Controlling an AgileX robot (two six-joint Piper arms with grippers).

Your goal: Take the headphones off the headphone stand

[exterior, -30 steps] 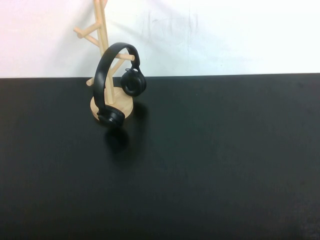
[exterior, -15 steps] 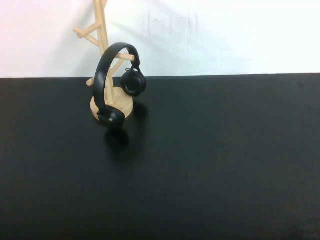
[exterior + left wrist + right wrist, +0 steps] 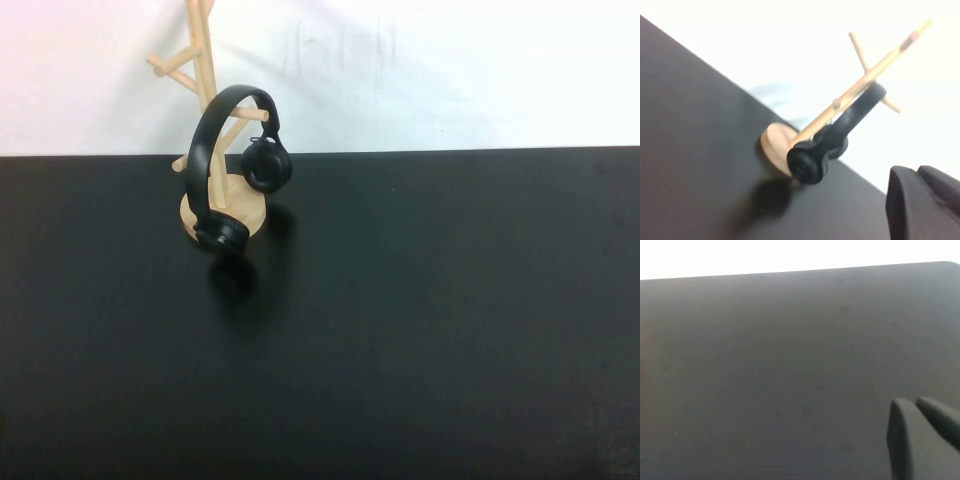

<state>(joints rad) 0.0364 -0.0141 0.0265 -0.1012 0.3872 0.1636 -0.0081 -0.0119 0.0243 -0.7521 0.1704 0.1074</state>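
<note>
The black headphones (image 3: 204, 145) hang by their headband on a peg of the light wooden headphone stand (image 3: 203, 55) at the table's back left. One ear cup (image 3: 266, 165) hangs beside the pole; the other (image 3: 222, 235) sits low in front of the round base (image 3: 248, 208). The left wrist view shows the headphones (image 3: 807, 162) on the stand (image 3: 860, 85) some way off. My left gripper (image 3: 917, 172) is shut and empty, well short of them. My right gripper (image 3: 914, 402) is shut and empty over bare table. Neither gripper shows in the high view.
The black table (image 3: 420, 300) spreads across the front and right. A white wall (image 3: 450, 70) stands right behind the table's far edge, close behind the stand.
</note>
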